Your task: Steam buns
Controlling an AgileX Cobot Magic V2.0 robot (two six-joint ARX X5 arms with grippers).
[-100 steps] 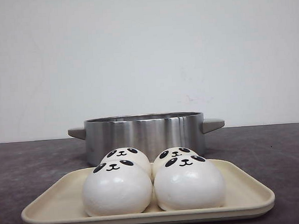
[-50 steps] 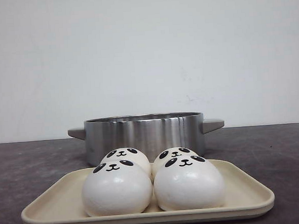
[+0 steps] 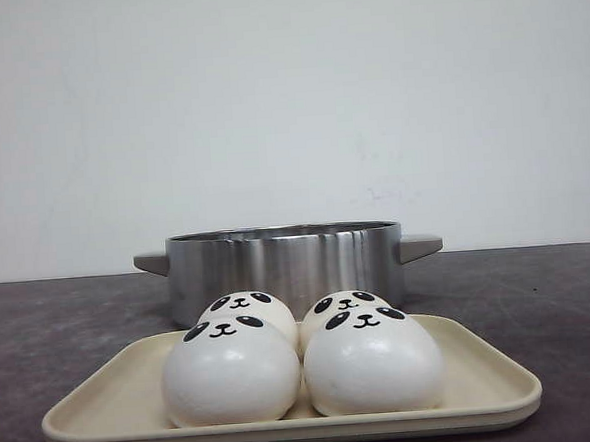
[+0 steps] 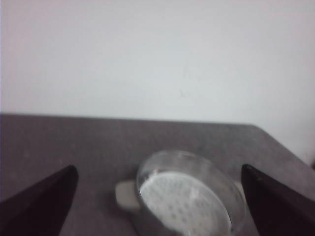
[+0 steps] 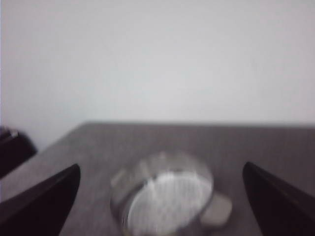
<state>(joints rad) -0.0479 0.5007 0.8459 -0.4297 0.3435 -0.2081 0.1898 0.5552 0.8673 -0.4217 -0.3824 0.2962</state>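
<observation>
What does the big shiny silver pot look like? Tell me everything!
The round, shiny steel pot stands upright on the dark grey table, just behind the cream tray of panda buns. It has low straight walls and two grey stubby handles, one on each side. There is no lid. Inside sits a metal plate full of little holes, with nothing on it.

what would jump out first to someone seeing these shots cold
Four white panda-faced buns, packed two by two on a cream tray at the near edge of the dark table, grab the eye first. Right behind the tray stands a shiny steel pot with grey side handles; the wrist views show a perforated steamer plate inside it. Both hands, left and right, are spread wide and hold nothing.
</observation>
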